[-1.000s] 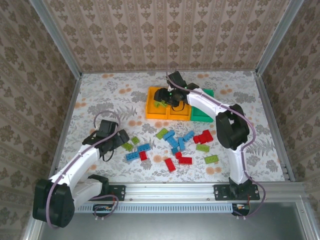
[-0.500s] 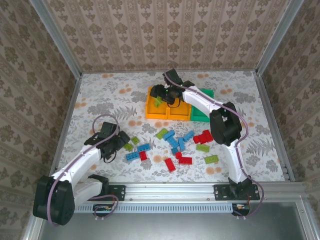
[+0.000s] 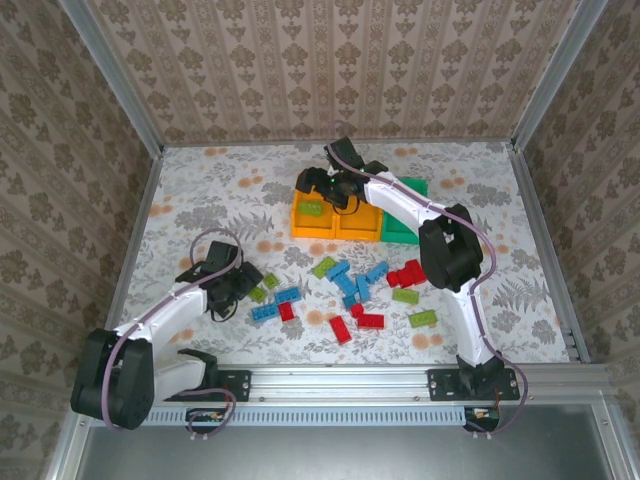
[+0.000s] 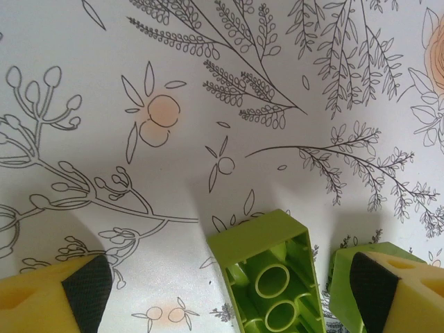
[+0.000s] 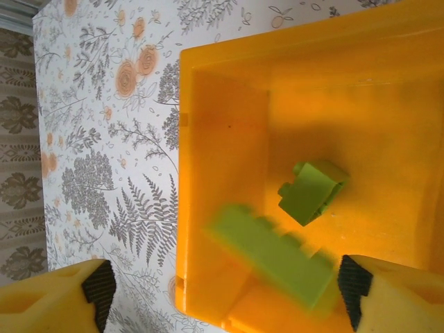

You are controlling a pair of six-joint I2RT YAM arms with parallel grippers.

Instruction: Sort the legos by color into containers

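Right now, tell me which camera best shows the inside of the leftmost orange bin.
Right wrist view: it looks straight into the orange bin, showing two lime bricks, one blurred. Top external shows the bin small, partly under the right gripper. Left wrist faces the tablecloth.

**Backdrop and bench, as viewed from my station**

From the overhead camera I saw a white tabletop sheet printed with grey ferns, sprigs and pale orange blossoms (image 3: 230, 200), lying flat across the work area. A beige wall covering with a brown damask motif (image 3: 340, 60) enclosed it at the back and on both sides. A silver aluminium post (image 3: 112, 75) slanted up from the far left corner, and its twin post (image 3: 562, 70) from the far right. A silver aluminium rail (image 3: 340, 380) ran along the near edge, a slotted metal strip (image 3: 340, 413) just below it.
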